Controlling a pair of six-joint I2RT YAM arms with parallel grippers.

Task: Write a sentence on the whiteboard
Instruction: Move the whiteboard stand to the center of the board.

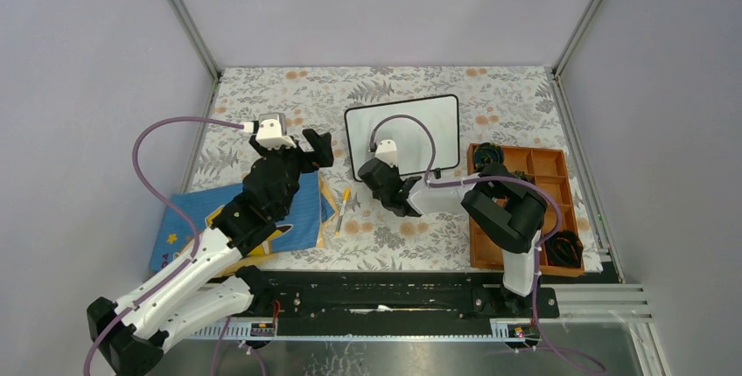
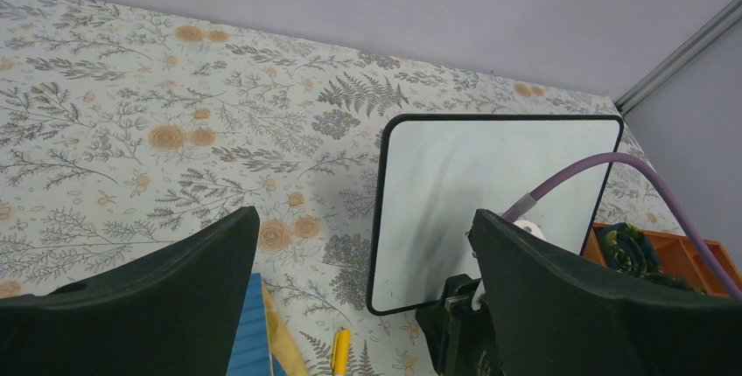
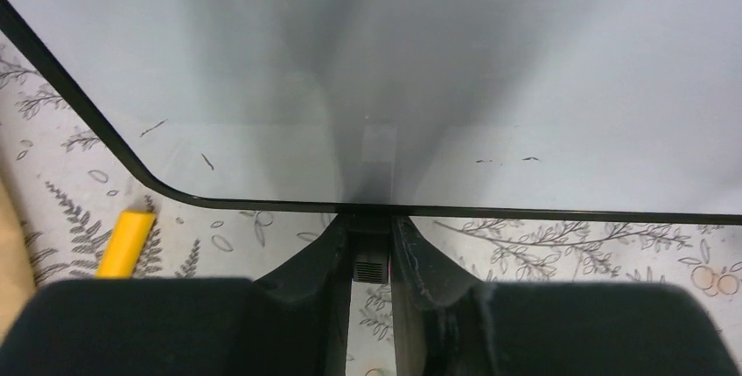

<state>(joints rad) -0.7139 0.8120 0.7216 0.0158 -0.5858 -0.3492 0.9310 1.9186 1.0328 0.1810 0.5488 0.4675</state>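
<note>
So far we see no sentence anywhere: the whiteboard (image 1: 444, 122) is blank apart from a few faint stray flecks that show in the right wrist view. It lies flat on the tabletop (image 1: 262, 87), about midway between the left and right edges and nearer the far edge. We judge the task barely begun, since the writing itself is all still to do.

The right hand (image 3: 369, 232) is drawn narrow, its tips right at the board's near frame. We cannot tell whether it pinches the frame or a foot there, or only rests against it. A yellow marker (image 1: 344, 210) lies loose on the tabletop just beside the board's near left corner, held by neither hand. Picking it up is probably the next need.

The left hand (image 2: 363, 219) hangs above the tabletop to the left of the board, spread wide and empty.

A blue cloth (image 1: 262, 219) lies towards the near left corner.

Along the right edge sits an orange compartment tray (image 1: 542, 162). We make out a dark bundle (image 1: 486, 156) in its far left compartment and another dark bundle (image 1: 564, 249) at its near right. What they are we cannot say, and the right arm hides part of the tray.
</note>
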